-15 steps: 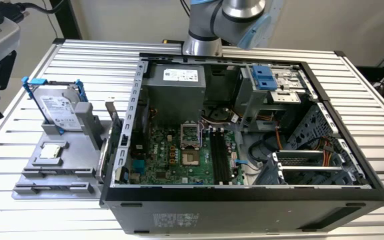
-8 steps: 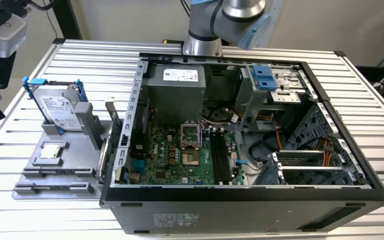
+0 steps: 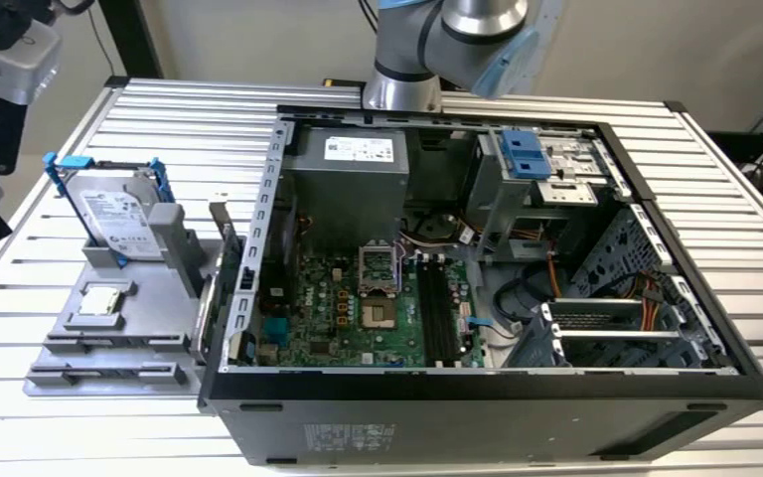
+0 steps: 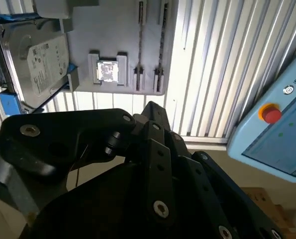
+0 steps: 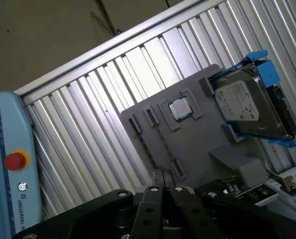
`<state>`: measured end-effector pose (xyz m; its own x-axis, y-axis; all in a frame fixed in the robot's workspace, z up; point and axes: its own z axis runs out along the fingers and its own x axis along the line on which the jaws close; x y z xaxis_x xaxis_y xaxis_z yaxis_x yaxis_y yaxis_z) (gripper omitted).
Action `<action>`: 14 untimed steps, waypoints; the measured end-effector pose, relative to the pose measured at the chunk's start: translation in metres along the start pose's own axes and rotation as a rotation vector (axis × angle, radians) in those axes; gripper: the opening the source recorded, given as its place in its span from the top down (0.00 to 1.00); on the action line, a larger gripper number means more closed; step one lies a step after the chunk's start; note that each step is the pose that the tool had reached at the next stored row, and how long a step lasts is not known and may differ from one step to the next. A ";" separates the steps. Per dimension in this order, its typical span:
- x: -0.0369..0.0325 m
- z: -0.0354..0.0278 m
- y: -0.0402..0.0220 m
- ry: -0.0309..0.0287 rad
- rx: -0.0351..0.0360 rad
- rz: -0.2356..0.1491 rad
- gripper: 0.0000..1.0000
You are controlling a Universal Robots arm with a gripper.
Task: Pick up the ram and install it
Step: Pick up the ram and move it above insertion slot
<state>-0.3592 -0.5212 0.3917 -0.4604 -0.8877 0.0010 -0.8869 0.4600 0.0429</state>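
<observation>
Your arm is coming into the exterior view at its left edge, to the left of the open case, which is lying on its side with the motherboard facing up. In both wrist views your gripper is hanging high over the table, and its jaws are looking pressed together, the black links converging to a single tip. Past that tip the grey tray is sitting on the ribbed tabletop. In the exterior view the tray is lying just beside the case, on the exterior view's left. The hard drive is standing upright in its blue frame at the tray's far end, and the processor is resting flat in its square pocket nearer the middle. In the second wrist view two ram sticks are standing on edge side by side next to the processor, showing as thin dark strips. Long dark strips are showing at the memory sockets on the motherboard, beside the processor socket, but whether any of them is a ram stick or the sockets are empty cannot be told. A light-blue pendant with a red button is showing off the table's edge in both wrist views, well apart from the tray.
</observation>
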 end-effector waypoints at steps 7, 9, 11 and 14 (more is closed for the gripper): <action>-0.0001 0.0000 -0.0001 0.0047 0.0012 -0.113 1.00; -0.0001 0.0000 -0.0001 0.0059 0.0017 -0.146 1.00; -0.0001 0.0001 -0.0002 0.0071 0.0022 -0.180 1.00; -0.0001 0.0001 -0.0002 0.0090 0.0027 -0.229 1.00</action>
<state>-0.3589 -0.5212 0.3916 -0.2467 -0.9691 0.0005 -0.9683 0.2465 0.0404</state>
